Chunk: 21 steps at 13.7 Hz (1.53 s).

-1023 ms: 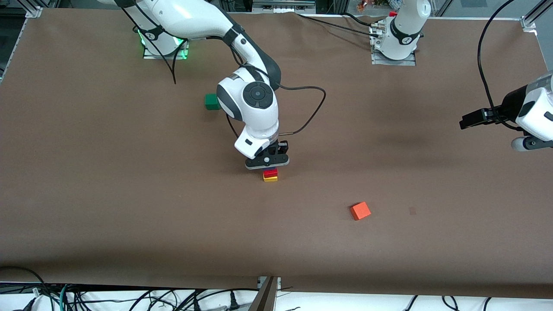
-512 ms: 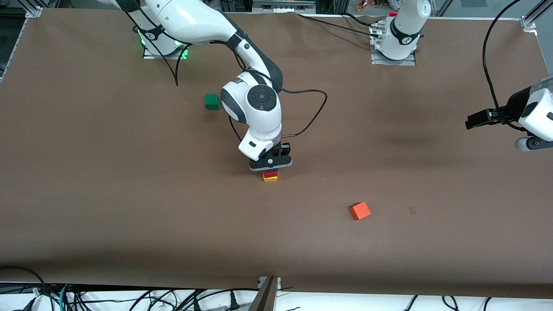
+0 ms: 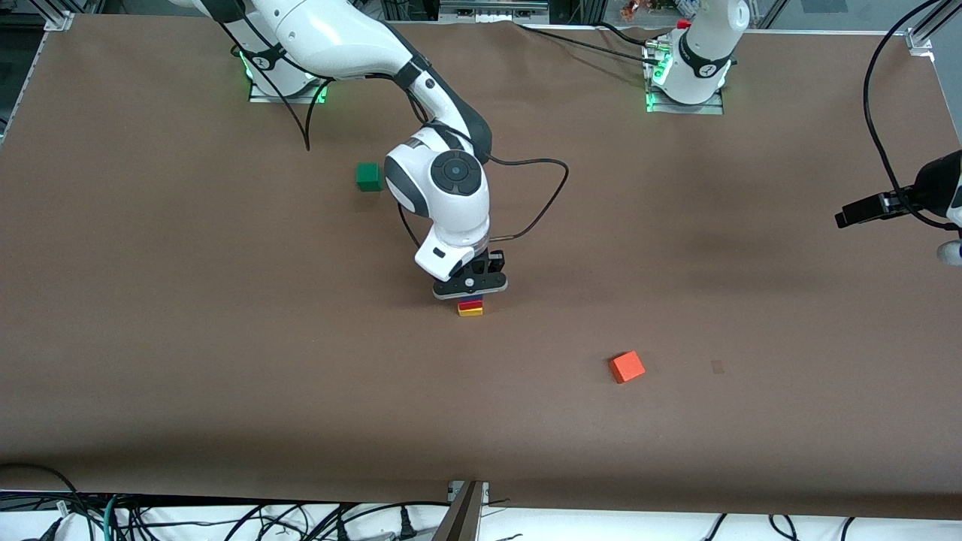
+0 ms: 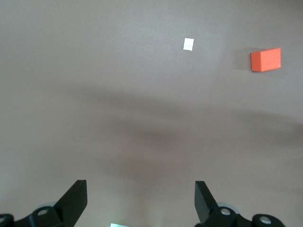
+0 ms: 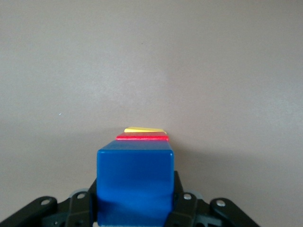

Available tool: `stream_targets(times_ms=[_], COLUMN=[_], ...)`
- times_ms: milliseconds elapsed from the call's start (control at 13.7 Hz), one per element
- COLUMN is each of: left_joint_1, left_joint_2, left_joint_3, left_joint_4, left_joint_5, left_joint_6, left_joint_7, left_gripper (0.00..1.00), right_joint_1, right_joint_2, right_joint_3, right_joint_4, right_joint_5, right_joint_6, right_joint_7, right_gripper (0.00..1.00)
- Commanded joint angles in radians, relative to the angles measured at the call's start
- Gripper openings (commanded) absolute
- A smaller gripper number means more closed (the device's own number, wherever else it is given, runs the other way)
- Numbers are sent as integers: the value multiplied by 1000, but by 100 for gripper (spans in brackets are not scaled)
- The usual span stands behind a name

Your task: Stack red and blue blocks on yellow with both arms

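Note:
The yellow cube [image 3: 470, 312] stands mid-table with the red cube [image 3: 470, 305] on it. My right gripper [image 3: 470, 293] is right over this stack, shut on the blue cube, which it hides in the front view. In the right wrist view the blue cube [image 5: 135, 182] fills the gripper [image 5: 135, 208], with thin edges of the red cube [image 5: 142, 137] and the yellow cube [image 5: 142, 129] showing past it. I cannot tell whether blue touches red. My left gripper [image 4: 141, 198] is open and empty, high over bare table at the left arm's end [image 3: 936, 188].
An orange cube [image 3: 626, 367] lies nearer the front camera than the stack, toward the left arm's end; it also shows in the left wrist view [image 4: 265, 59]. A green cube [image 3: 367, 176] sits beside the right arm's wrist. A black cable [image 3: 545, 188] loops off that wrist.
My right gripper has come down a little with the blue cube onto the red-on-yellow stack. My left arm has drawn away toward the table's edge at its own end.

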Motion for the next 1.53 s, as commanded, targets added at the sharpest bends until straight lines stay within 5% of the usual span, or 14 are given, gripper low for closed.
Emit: stream_targets(times_ms=[0,438,950,1169,1462], left_joint_1=[2,-11,-11,-17,-17], left_joint_2=[8,37,41,49,54], left_joint_3=[-4,-10,-10,-13,-13], left_joint_4=[15,64,67,86,92], left_joint_5=[-18,-18,-19,-19,-19], left_joint_6=[3,1,1,-1,-1], left_joint_7=[19,16,13,11,11], left_gripper=[100,100,100,100,100], right_joint_1=[4,-2,-145,-261,-271], right_joint_2=[7,-23,-219,-310,-396], right_joint_3=[-17,-20,-52,-82,-179], right_joint_4=[37,87,81,64,6], right_joint_5=[-13,-12,-3,199,209], right_joint_6=[-19,-91,-261,-417,-499], right_joint_7=[37,58,41,-127,-214], right_gripper=[100,100,100,100,100])
